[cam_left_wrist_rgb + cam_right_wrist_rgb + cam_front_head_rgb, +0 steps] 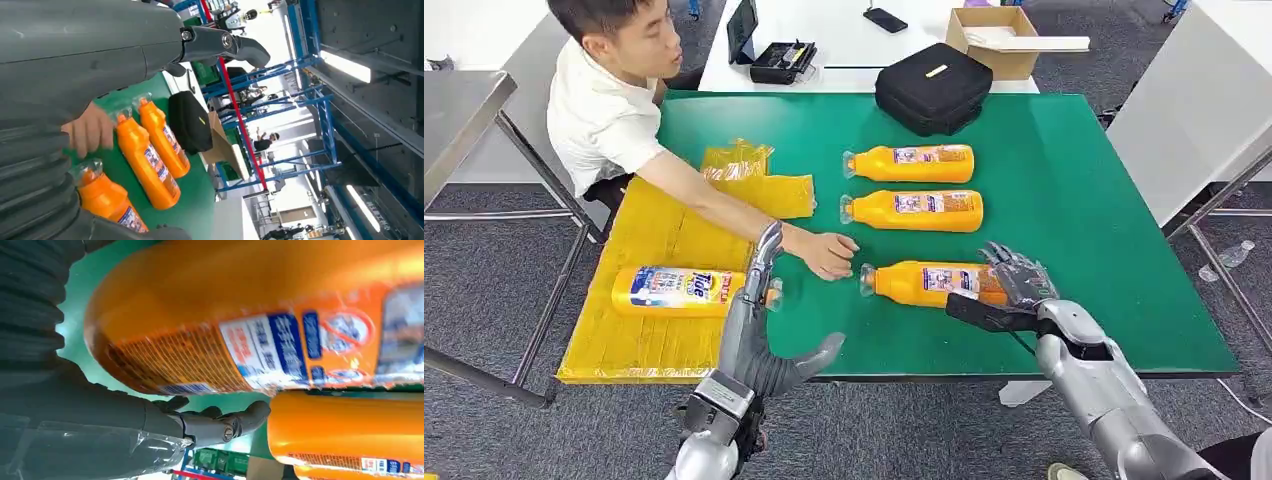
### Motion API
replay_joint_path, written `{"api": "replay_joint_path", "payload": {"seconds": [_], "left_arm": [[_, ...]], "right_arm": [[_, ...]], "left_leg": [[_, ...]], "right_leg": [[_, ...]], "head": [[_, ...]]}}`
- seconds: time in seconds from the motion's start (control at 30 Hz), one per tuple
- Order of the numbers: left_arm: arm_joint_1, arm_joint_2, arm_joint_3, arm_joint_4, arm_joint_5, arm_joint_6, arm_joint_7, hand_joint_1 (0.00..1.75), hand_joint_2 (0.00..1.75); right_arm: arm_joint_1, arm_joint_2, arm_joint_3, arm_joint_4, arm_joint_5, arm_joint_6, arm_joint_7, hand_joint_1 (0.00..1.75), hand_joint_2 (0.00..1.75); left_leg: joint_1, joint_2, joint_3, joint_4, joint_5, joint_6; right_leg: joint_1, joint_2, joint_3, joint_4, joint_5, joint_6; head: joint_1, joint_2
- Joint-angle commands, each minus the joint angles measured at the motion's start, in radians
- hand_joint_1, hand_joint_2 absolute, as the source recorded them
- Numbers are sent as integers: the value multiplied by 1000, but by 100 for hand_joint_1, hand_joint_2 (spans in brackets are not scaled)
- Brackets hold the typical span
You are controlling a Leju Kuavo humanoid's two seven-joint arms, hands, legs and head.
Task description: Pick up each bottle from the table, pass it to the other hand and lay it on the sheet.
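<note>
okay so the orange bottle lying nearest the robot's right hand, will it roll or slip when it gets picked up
The nearest orange bottle lies on its side on the green table, so a nudge could probably roll it. Its glossy plastic looks smooth, perhaps slippery. The right hand reaches it at the base end, so the neck may dip.

Your green table point(1084, 200) carries three orange bottles point(921, 207) lying in a column, a black case point(933, 87) behind them at the far edge, and a yellow sheet point(664, 230) left of them.

One bottle point(679, 291) lies on the sheet point(649, 345), left of three bottles point(914, 207) on the table point(1074, 200).
</note>
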Motion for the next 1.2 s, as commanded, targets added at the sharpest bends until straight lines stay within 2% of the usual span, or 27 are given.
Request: {"api": "replay_joint_path", "payload": {"seconds": [0.03,0.2,0.23,0.27,0.3,0.37,0.53,0.7,0.8,0.97,1.03,1.07,1.2], "left_arm": [[-39,-2,-22,55,4,-4,7,0,175],[-54,-8,-31,87,17,-19,4,0,175],[-57,-8,-35,92,22,-24,0,0,175],[-59,-9,-38,96,27,-28,-4,0,175],[-62,-11,-40,102,29,-29,-6,0,175],[-64,-12,-41,104,32,-26,-14,0,175],[-72,-15,-46,105,33,-24,-24,0,175],[-71,-15,-46,105,33,-24,-24,0,175],[-68,-14,-47,101,31,-20,-28,0,175],[-61,-15,-42,97,35,-7,-40,0,175],[-59,-18,-35,98,45,9,-50,0,175],[-57,-20,-32,97,49,14,-54,0,175],[-39,-44,21,69,129,96,-121,0,175]], "right_arm": [[-62,-15,83,74,-29,32,3,0,175],[-56,-75,134,98,-113,107,-5,0,175],[-45,-84,132,101,-146,107,-18,0,175],[-30,-93,126,96,-171,98,-42,161,175],[-12,-94,119,89,-189,75,-57,175,175],[30,-68,97,58,-208,7,-82,175,175],[114,14,28,-4,-283,-68,-170,175,175],[114,19,29,-6,-281,-71,-170,175,175],[130,59,-29,-17,-282,-98,-199,175,175],[152,83,-70,-20,-298,-98,-210,175,175],[154,108,-103,-21,-309,-107,-224,175,175],[155,114,-107,-25,-310,-114,-227,175,175],[164,185,-158,-82,-335,-160,-244,175,175]], "left_leg": [[2,2,-1,1,0,-2],[1,0,0,0,0,-1],[4,1,0,1,1,-3],[1,-2,1,0,1,-2],[3,-3,0,0,1,-2],[2,-3,1,0,1,-2],[3,0,1,-1,0,-3],[3,1,1,0,0,-2],[5,2,1,0,1,-3],[2,1,2,0,0,-1],[5,1,2,-1,1,-3],[2,1,2,-1,0,-1],[4,3,2,0,0,-3]], "right_leg": [[2,1,0,0,1,-3],[1,-1,1,-1,0,-2],[4,-1,1,-2,2,-5],[2,-2,2,-1,0,-2],[3,-4,3,-3,1,-4],[2,-4,3,-2,0,-3],[4,0,2,-3,1,-4],[3,0,1,-1,1,-3],[5,1,1,-3,2,-5],[2,0,1,-1,0,-2],[5,0,2,-3,2,-5],[3,0,2,-1,0,-2],[4,2,1,-1,1,-4]], "head": [[0,0],[0,0],[0,0],[0,0],[0,0],[0,0],[0,0],[0,0],[0,0],[0,0],[0,0],[0,0],[0,0]]}}
